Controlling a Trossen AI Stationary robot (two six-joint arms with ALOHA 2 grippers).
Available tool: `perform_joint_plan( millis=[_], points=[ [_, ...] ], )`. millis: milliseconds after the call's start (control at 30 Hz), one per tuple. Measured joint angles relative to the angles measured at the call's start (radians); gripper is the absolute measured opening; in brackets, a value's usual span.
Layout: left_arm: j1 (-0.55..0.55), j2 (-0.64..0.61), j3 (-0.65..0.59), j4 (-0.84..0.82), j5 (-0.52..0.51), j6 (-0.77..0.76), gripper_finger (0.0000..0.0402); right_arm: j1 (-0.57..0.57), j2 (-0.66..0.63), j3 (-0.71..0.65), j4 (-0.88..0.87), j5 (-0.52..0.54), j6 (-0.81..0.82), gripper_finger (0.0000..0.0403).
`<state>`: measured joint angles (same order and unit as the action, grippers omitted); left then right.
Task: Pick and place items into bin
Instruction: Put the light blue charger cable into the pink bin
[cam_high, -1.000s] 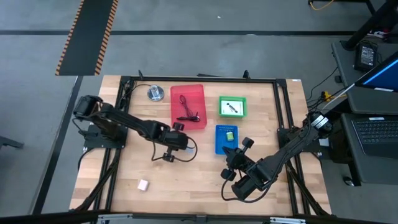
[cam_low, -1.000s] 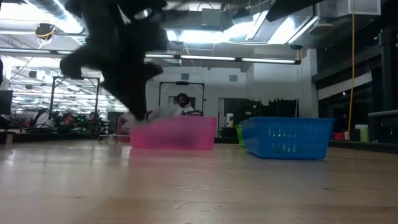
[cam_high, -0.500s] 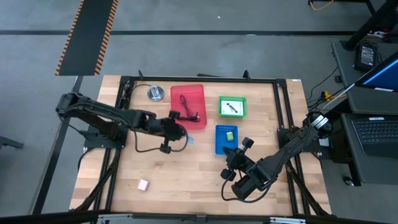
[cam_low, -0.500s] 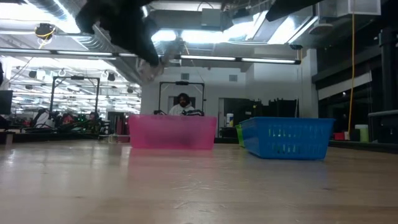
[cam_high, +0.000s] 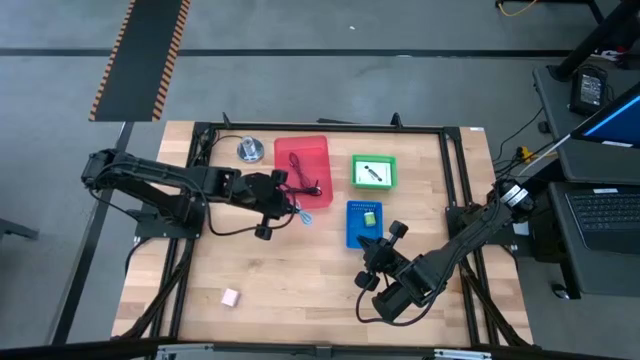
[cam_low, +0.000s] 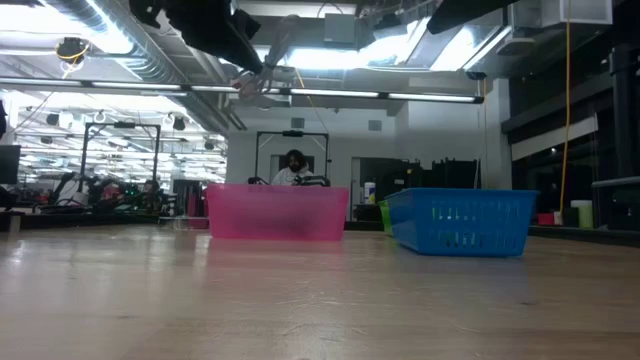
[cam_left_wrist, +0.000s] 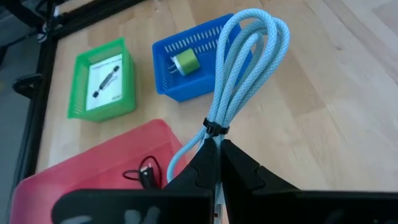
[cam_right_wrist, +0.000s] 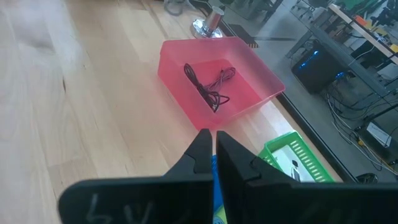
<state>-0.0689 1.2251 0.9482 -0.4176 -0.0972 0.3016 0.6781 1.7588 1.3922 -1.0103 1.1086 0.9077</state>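
Observation:
My left gripper (cam_high: 293, 207) is raised over the table beside the red bin's (cam_high: 302, 170) near left corner, shut on a pale silvery-blue cord bundle (cam_left_wrist: 249, 56). In the low view the bundle (cam_low: 268, 60) is a blur high above the table. The red bin holds a dark red cord (cam_high: 303, 180). A white card with a black mark lies in the green bin (cam_high: 373, 171), and a tiny green-white piece (cam_left_wrist: 183, 61) in the blue bin (cam_high: 363, 222). The pink cube (cam_high: 230, 296) sits on the table near its near edge. My right gripper (cam_high: 378, 248) waits shut near the blue bin. My left gripper pinches the cord bundle between its two fingers (cam_left_wrist: 202, 165) at the tied end, just behind the black tie (cam_left_wrist: 214, 129), gripping several strands. The loops stick out forward past the fingertips and a loose tail (cam_left_wrist: 180, 163) hangs beside them. The bundle is lifted clear of the table.
A round silver metal disc (cam_high: 249, 150) stands at the far left, beside the red bin. The three bins sit close together in the middle far part. Black frame rails run around the table's edges. Bare wood lies on the near left around the pink cube.
My left gripper has risen from the table top and moved toward the far edge and the red bin, carrying the pale blue cord bundle up with it. The bundle now hangs clear of the table. My right arm has kept still.

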Motion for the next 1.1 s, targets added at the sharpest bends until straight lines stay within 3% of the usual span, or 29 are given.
perform_joint_plan(
  millis=[300,600,800,1100],
  points=[
    [0.04,0.004,0.0,0.015,-0.15,-0.063,0.0003,-0.001,0.0,0.0,0.0,0.0,0.0,0.0003],
    [0.185,0.085,0.0,0.136,-0.183,-0.079,0.0003,-0.001,0.0,0.0,0.001,0.0,0.0,0.0003],
    [0.289,0.144,0.0,0.16,-0.29,-0.082,0.0003,-0.001,0.0,0.0,0.001,0.0,0.0,0.0003],
    [0.373,0.249,0.001,0.163,-0.248,-0.088,0.0003,-0.011,0.0,-0.008,-0.002,0.0,-0.003,0.0003]
  ],
)
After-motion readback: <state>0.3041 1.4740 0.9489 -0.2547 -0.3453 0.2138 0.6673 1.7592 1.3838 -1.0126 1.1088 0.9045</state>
